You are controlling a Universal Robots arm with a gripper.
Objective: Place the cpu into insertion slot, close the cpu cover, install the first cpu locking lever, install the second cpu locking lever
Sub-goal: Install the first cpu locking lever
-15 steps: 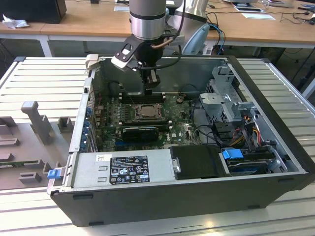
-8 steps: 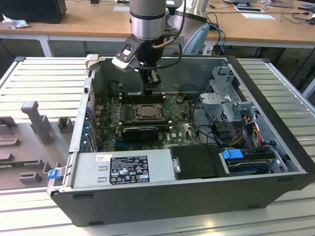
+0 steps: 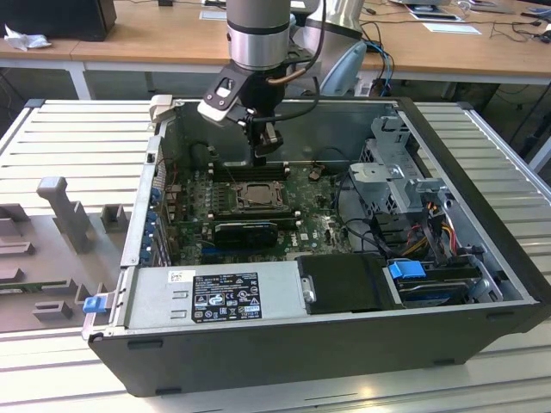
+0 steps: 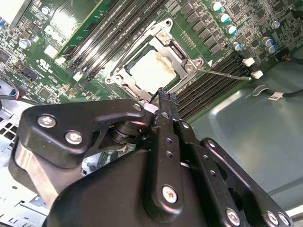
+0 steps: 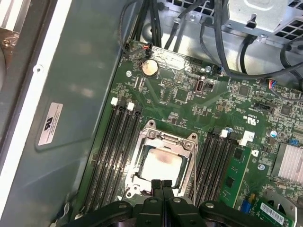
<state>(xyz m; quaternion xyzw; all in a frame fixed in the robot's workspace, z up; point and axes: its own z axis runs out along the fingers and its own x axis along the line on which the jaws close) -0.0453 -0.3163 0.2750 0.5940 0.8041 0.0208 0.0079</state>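
Observation:
The cpu point(image 5: 161, 163) lies flat in the insertion slot point(image 3: 256, 196) on the green board, its pale silver top showing through the window of the cpu cover point(image 5: 163, 138). The cover lies down over the chip in both wrist views. In the second wrist view the cpu point(image 4: 150, 71) sits inside the cover frame point(image 4: 176, 48), and a thin wire locking lever point(image 4: 227, 74) angles out from one socket corner across the memory slots. My gripper point(image 5: 161, 185) hangs just above the socket's edge, shut, with nothing between its fingers. The exterior view shows the gripper point(image 3: 265, 153) over the back of the socket.
Long black memory slots point(image 5: 112, 151) flank the socket on both sides. The open computer case point(image 3: 465, 172) walls in the board. A drive cage and cables point(image 3: 396, 185) stand at the exterior view's right, with a power supply point(image 3: 219, 297) in front.

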